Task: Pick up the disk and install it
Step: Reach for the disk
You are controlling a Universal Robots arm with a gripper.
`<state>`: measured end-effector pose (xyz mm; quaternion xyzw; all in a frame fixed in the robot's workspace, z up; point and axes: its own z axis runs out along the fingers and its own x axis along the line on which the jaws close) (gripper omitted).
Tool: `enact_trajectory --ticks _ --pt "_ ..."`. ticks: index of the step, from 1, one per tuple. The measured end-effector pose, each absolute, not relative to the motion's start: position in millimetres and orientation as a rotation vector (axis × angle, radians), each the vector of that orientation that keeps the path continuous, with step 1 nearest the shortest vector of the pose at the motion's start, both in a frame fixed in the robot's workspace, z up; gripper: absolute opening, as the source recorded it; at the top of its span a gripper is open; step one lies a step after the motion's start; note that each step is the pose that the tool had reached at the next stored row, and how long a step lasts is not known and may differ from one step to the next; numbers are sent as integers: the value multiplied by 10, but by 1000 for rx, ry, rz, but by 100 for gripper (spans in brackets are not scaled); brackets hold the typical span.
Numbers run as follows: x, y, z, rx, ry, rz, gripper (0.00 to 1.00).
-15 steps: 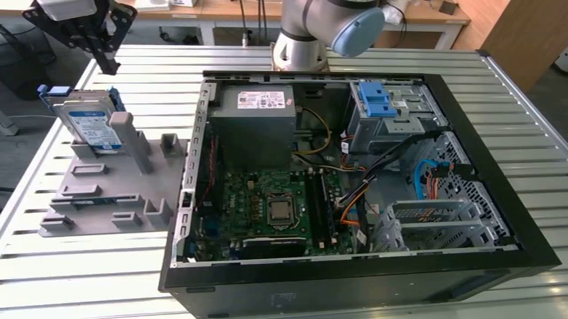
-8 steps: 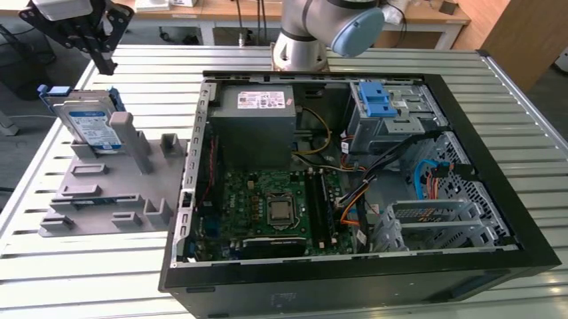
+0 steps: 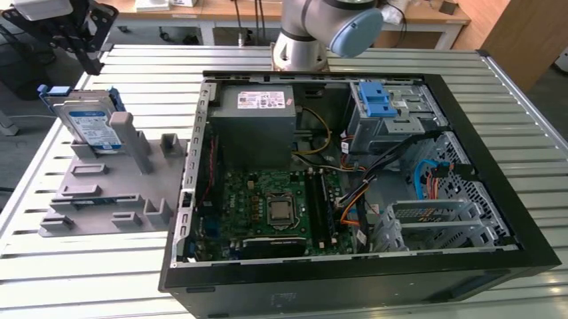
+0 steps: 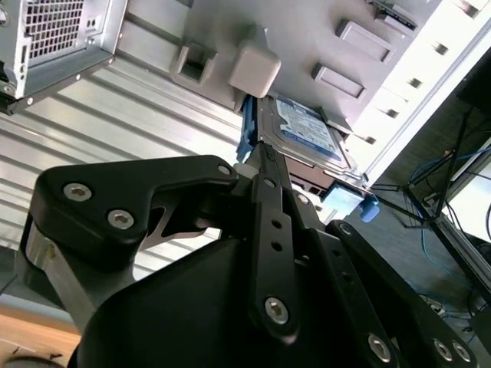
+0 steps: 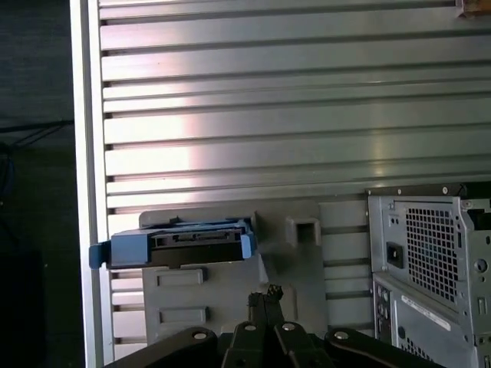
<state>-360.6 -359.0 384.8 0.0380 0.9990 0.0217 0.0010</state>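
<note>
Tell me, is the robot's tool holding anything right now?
No, nothing. The tool is shut with nothing between its fingers, clear of the disk, which stands on edge in its grey holder.

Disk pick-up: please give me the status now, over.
Gripper shut, empty. Disk upright in grey holder, not picked up; the gripper is near it, not touching. Nothing between them.

Disk (image 3: 92,126) stands on grey holder (image 3: 98,189), seemingly beneath pincer (image 3: 90,63).
</note>
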Motion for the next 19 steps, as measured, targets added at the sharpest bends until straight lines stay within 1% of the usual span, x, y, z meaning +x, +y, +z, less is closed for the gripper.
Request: enact_trajectory --ticks 19 --pt "-4250 -3563 3800 119 3137 68 11"
